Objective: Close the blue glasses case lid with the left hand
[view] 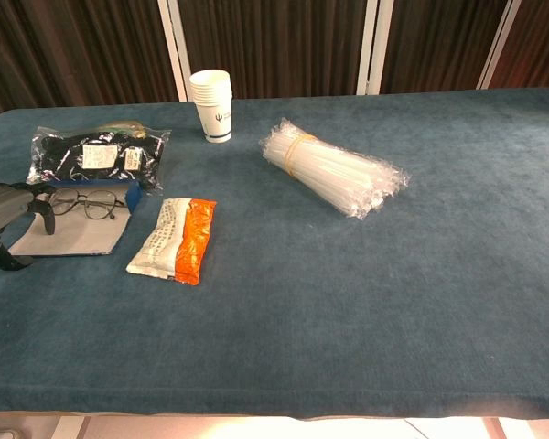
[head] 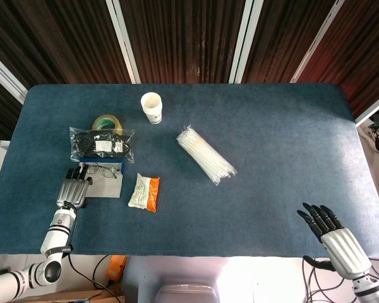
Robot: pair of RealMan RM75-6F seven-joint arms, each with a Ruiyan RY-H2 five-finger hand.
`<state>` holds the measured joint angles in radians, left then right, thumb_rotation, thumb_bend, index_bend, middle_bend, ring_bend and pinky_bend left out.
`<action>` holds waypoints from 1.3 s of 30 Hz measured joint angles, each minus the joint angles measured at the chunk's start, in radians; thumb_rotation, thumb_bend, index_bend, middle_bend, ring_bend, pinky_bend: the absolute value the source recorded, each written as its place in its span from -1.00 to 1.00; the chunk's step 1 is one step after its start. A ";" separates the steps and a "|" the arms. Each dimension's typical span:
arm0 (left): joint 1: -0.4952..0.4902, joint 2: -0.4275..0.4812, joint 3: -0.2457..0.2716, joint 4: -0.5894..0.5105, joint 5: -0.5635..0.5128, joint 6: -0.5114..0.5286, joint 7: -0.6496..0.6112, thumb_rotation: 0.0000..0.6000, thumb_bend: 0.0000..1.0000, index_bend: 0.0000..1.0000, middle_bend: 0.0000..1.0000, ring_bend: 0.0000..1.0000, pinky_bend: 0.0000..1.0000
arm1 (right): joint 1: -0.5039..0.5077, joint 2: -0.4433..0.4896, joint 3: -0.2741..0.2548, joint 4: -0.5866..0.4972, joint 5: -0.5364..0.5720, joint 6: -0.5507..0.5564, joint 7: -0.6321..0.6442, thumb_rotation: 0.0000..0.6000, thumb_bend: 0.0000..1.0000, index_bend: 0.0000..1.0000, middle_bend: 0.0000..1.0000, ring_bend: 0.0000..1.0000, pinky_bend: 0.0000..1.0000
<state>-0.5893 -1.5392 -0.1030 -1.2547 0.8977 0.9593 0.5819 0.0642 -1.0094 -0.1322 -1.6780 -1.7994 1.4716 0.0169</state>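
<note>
Your blue glasses case [head: 103,178] lies open and flat near the left edge of the tabletop [head: 271,139]. Its pale grey lid [view: 73,235] is folded out toward you, inner face up, resting level on the cloth. The blue tray half sits on the far side of the lid, and you can see its blue wall [view: 133,196] at the right corner. A pair of thin wire-framed glasses [view: 82,203] lies in that tray, lenses facing up, the frame running along the tray's length.
</note>
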 measured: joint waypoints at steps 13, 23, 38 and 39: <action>-0.003 -0.031 -0.013 0.035 0.054 0.013 -0.073 1.00 -0.28 -0.02 -1.00 -1.00 -0.77 | -0.004 0.006 0.001 0.004 0.001 0.009 0.012 1.00 -0.46 -1.00 -1.00 -1.00 -1.00; 0.008 -0.072 -0.038 0.105 0.098 0.039 -0.183 1.00 -0.25 -0.03 -0.96 -1.00 -0.74 | -0.005 0.005 0.001 0.004 0.001 0.008 0.008 1.00 -0.46 -1.00 -1.00 -1.00 -1.00; 0.000 -0.205 -0.121 0.286 0.114 0.074 -0.319 1.00 -0.24 0.03 -0.85 -1.00 -0.74 | -0.004 0.009 0.003 0.005 0.005 0.008 0.018 1.00 -0.46 -1.00 -1.00 -1.00 -1.00; -0.001 -0.211 -0.124 0.293 0.117 0.074 -0.326 1.00 -0.24 0.05 -0.85 -1.00 -0.74 | -0.003 0.009 0.003 0.005 0.005 0.008 0.018 1.00 -0.46 -1.00 -1.00 -1.00 -1.00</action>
<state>-0.5904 -1.7507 -0.2267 -0.9612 1.0145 1.0330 0.2556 0.0607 -1.0007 -0.1291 -1.6732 -1.7947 1.4797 0.0349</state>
